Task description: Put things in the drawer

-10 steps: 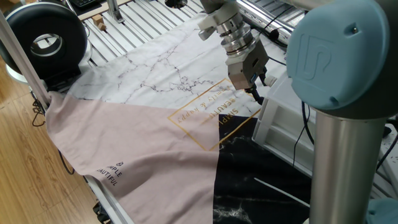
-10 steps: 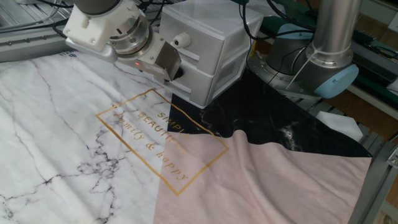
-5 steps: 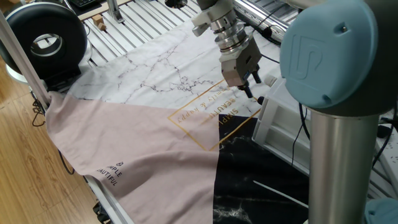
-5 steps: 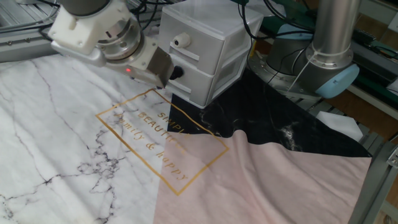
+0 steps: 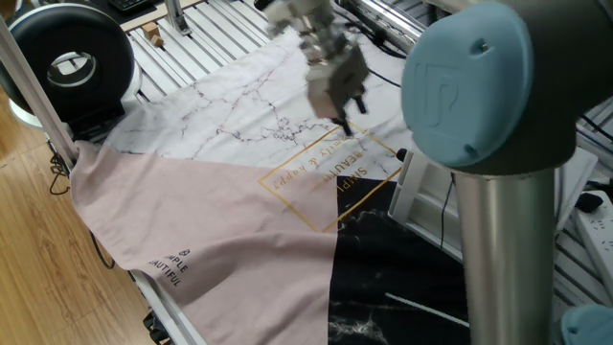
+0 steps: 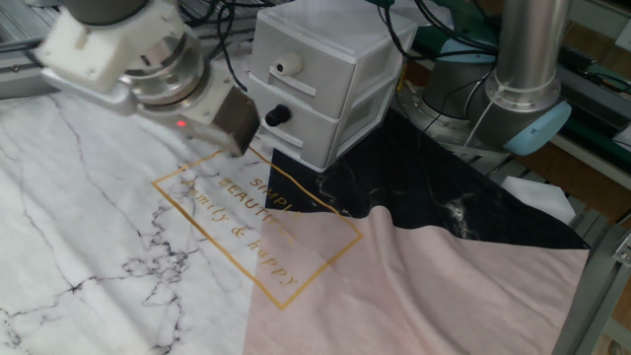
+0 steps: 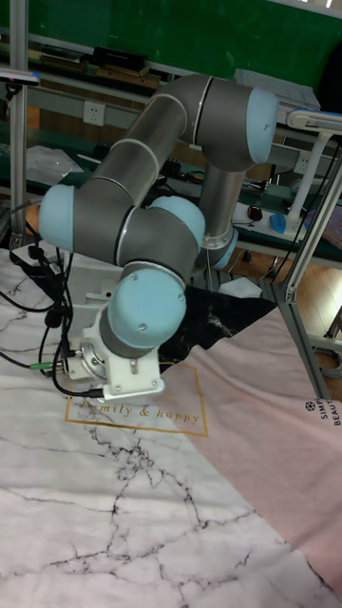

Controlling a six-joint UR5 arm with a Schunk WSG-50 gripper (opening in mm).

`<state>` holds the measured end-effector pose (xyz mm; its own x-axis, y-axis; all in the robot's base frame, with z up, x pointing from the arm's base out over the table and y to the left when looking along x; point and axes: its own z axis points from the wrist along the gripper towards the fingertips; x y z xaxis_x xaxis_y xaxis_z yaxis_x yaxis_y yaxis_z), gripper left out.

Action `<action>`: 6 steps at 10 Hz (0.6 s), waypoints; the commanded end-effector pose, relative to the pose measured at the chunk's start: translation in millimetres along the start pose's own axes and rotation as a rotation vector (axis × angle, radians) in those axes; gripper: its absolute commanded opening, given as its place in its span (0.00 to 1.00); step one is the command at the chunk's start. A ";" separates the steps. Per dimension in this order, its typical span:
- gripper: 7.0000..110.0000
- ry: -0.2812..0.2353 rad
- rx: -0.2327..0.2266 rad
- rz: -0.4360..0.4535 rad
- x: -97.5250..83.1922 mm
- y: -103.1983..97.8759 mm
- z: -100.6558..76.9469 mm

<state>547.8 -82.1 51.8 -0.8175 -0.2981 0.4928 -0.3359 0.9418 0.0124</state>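
The white cabinet (image 6: pixel 340 54) stands at the back of the cloth, and part of it shows beside the arm (image 5: pixel 421 187). Its lower drawer (image 6: pixel 311 128) carries a black knob (image 6: pixel 276 115) and sits pushed in. My gripper (image 6: pixel 235 138) hangs left of that knob, clear of it, above the gold lettering. It is motion-blurred in one fixed view (image 5: pixel 343 101), with nothing seen between the fingers and the gap not readable. A small tan wooden block (image 5: pixel 150 36) lies far off on the slatted tabletop. The tall fixed view hides the fingers behind my wrist (image 7: pixel 123 370).
A marble-white, pink and black cloth (image 6: pixel 197 247) covers the table. The upper drawer has a white knob (image 6: pixel 288 66). A round black device (image 5: pixel 67 62) sits at the far left corner. My arm's grey column (image 5: pixel 498 249) rises at the right, and cables trail behind the cabinet.
My gripper has pulled away from the black knob, moving left across the cloth toward the white marble part. The drawer front has not moved.
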 end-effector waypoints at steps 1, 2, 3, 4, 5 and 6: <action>0.57 -0.211 -0.005 0.069 -58.3 29.8 -53.9; 0.57 -0.323 -0.012 0.126 -76.3 43.5 -75.9; 0.36 -0.460 0.004 0.195 -92.5 54.1 -103.0; 0.36 -0.575 -0.016 0.242 -102.4 68.0 -124.4; 0.36 -0.672 -0.024 0.256 -103.6 76.4 -141.4; 0.36 -0.778 -0.021 0.258 -105.5 79.0 -156.0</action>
<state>654.0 13.4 98.2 -0.9892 -0.1454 -0.0191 -0.1444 0.9884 -0.0472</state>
